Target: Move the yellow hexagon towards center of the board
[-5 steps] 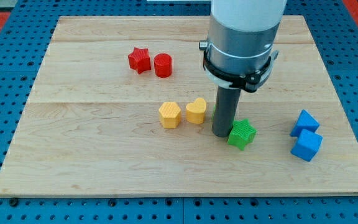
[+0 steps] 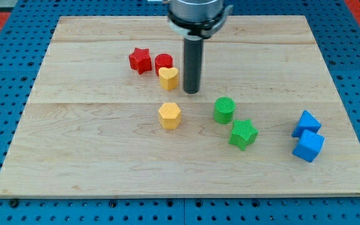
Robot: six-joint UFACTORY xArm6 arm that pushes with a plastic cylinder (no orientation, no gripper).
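Pale wood board (image 2: 74, 156) on blue pegboard (image 2: 5, 94). Yellow hexagon (image 2: 169, 115) sits near board center, slightly left. My tip (image 2: 192, 91), a plain rod with no pincer, stands just right of yellow heart (image 2: 168, 77), above the hexagon, apart from it.

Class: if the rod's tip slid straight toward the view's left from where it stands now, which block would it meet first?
Most likely the yellow heart, which sits just left of my tip. The line runs near its lower edge, so depth leaves some doubt.

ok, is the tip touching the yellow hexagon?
No: my tip stands apart from the yellow hexagon, up beside the yellow heart.
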